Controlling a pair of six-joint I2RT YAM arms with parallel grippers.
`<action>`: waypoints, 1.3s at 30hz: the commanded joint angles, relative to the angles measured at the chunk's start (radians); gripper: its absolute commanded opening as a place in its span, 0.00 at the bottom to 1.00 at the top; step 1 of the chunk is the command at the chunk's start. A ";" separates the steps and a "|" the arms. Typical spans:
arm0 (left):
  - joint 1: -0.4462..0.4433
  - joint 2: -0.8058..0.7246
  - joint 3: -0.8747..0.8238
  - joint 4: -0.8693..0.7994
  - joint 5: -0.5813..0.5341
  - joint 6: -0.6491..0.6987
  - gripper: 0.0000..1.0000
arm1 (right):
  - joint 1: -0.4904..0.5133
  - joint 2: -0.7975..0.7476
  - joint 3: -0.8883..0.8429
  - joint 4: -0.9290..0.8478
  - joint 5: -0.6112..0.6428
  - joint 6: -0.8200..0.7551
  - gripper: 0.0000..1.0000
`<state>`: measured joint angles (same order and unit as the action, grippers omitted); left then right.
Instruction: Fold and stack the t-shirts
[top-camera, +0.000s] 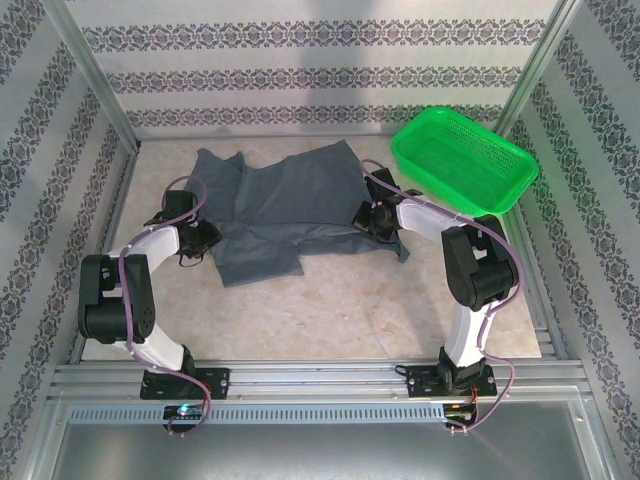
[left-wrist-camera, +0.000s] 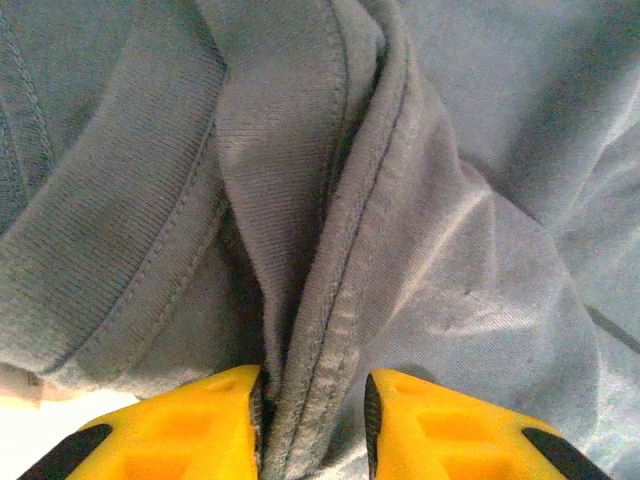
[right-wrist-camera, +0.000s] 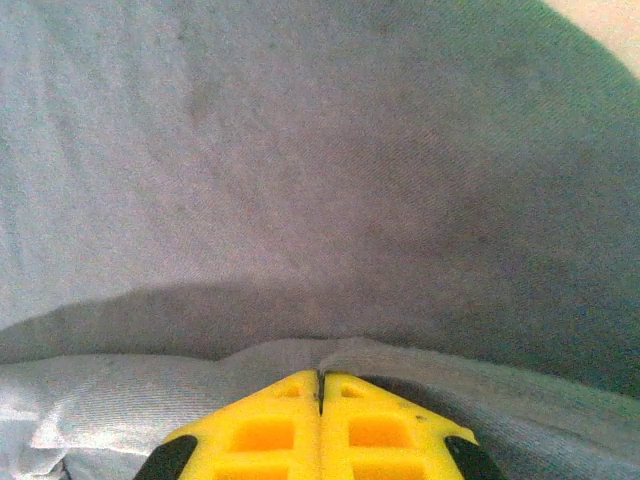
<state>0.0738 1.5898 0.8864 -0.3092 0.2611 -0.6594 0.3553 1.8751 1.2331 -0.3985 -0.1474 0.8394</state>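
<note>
A lab test cell: aluminium frame (top-camera: 100, 95), patterned backdrop walls (top-camera: 320, 70), two bolted robot arms.

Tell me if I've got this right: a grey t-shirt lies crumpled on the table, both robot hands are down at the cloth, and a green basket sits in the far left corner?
Nearly. The green basket sits in the far right corner, not the left, as the top external view shows. The rest holds: the grey t-shirt lies crumpled on the table, with the left hand and the right hand both down at the cloth.

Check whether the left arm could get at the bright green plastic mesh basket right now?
Probably not: the green basket sits far right, beyond the right arm, and the left gripper has grey t-shirt fabric between its fingers.
</note>
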 joint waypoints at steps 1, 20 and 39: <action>-0.014 -0.025 0.028 -0.081 -0.002 0.006 0.32 | -0.006 0.012 0.006 0.003 -0.006 0.013 0.00; -0.073 0.062 0.115 -0.237 -0.068 0.013 0.30 | -0.005 0.005 -0.009 0.011 0.000 0.020 0.00; -0.097 -0.312 0.142 -0.450 -0.244 -0.143 0.00 | 0.018 -0.129 -0.053 -0.029 0.024 0.025 0.00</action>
<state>-0.0139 1.3727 1.0046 -0.6342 0.1047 -0.7197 0.3584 1.8198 1.1969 -0.3996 -0.1463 0.8436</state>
